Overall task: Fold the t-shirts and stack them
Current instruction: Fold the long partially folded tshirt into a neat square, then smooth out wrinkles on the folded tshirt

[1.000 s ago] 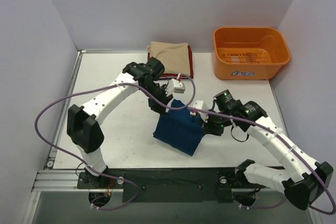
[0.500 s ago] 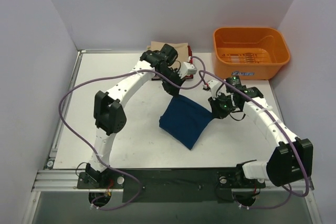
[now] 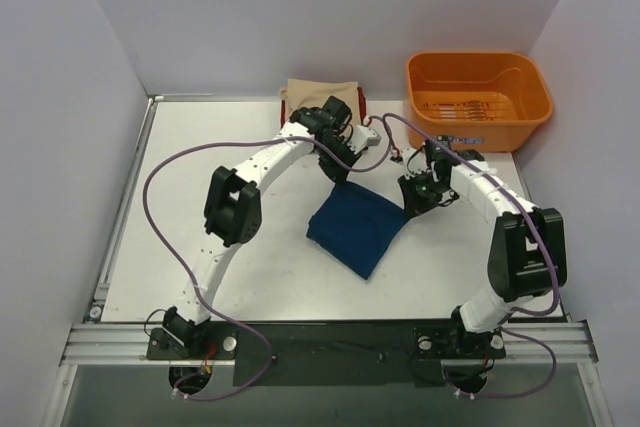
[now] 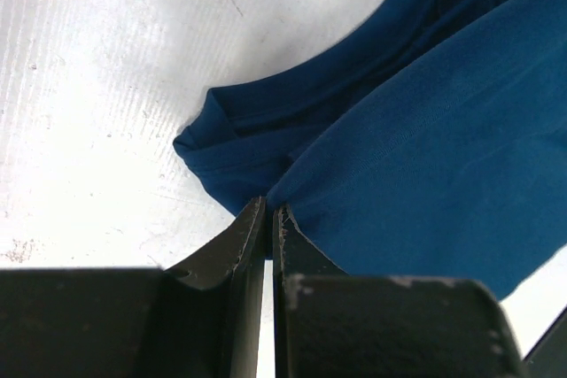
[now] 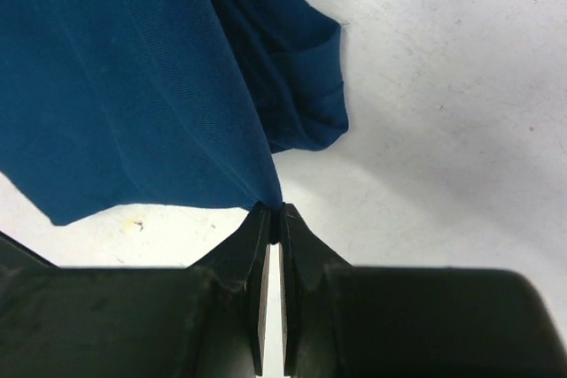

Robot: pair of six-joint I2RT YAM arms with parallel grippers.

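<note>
A dark blue t-shirt (image 3: 355, 229), folded over with no print showing, hangs between my two grippers above the middle of the table. My left gripper (image 3: 338, 176) is shut on its far left corner; the left wrist view shows the cloth (image 4: 416, 139) pinched at the fingertips. My right gripper (image 3: 408, 202) is shut on its far right corner; the right wrist view shows the cloth (image 5: 142, 86) pinched too. A folded beige t-shirt (image 3: 320, 99) lies on a red one (image 3: 362, 127) at the back of the table, behind the left arm.
An orange plastic tub (image 3: 476, 99) stands at the back right corner. Purple cables loop from both arms over the table. Grey walls close the left, back and right sides.
Both grippers have carried the blue t-shirt away from the near side towards the back, nearer the beige and red stack. Both arms have stretched out further.
</note>
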